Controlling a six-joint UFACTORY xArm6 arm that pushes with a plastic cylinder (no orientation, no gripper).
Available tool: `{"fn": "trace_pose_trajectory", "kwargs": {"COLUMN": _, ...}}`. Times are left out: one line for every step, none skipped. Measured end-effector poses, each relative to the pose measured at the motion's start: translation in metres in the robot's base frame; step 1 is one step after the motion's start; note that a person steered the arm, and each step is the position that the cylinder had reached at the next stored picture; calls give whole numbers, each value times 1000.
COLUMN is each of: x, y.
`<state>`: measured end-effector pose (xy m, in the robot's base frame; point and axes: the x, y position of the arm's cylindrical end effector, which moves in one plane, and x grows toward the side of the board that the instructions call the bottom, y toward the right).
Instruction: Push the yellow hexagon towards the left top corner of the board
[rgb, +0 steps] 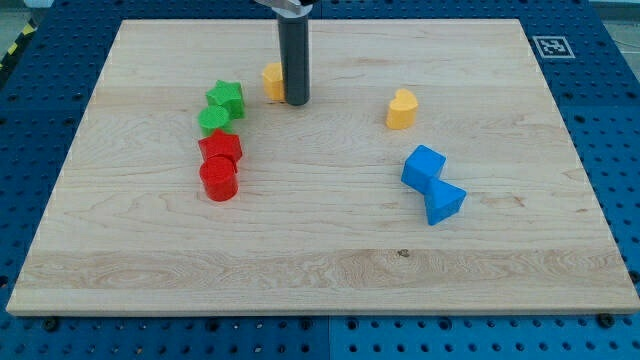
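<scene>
The yellow hexagon (272, 80) sits on the upper middle-left of the board (330, 270), partly hidden behind our rod, so only its left part shows and its shape is hard to confirm. Our tip (295, 101) rests on the wood just at the hexagon's four o'clock side, touching it or very nearly so; we cannot tell which. There is no hand here to open or close, only the straight rod.

As we judge it, the task is barely begun: the hexagon lies well apart from the left top corner, which is out at about ten o'clock from it, and the whole run is left.

From the hexagon outward: a green star (227, 98) lies at eight o'clock, a second green block (213, 121) touching it below, then a red star (221, 148) and a red cylinder (218, 181) in a chain. A yellow heart (401, 109) sits at four o'clock, well apart. Two blue blocks (433, 184) touch farther on. The rod's upper end is cut off at the view's top.
</scene>
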<state>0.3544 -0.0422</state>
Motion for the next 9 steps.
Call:
{"fn": "trace_pose_trajectory", "kwargs": {"x": -18, "y": -25}}
{"fn": "trace_pose_trajectory", "kwargs": {"x": -36, "y": -33}}
{"fn": "trace_pose_trajectory", "kwargs": {"x": -55, "y": -35}}
{"fn": "trace_pose_trajectory", "kwargs": {"x": -64, "y": -35}}
{"fn": "trace_pose_trajectory", "kwargs": {"x": -64, "y": -35}}
{"fn": "trace_pose_trajectory", "kwargs": {"x": -71, "y": -44}}
{"fn": "trace_pose_trajectory", "kwargs": {"x": -71, "y": -54}}
{"fn": "trace_pose_trajectory", "kwargs": {"x": -77, "y": -54}}
{"fn": "trace_pose_trajectory", "kwargs": {"x": -94, "y": -64}}
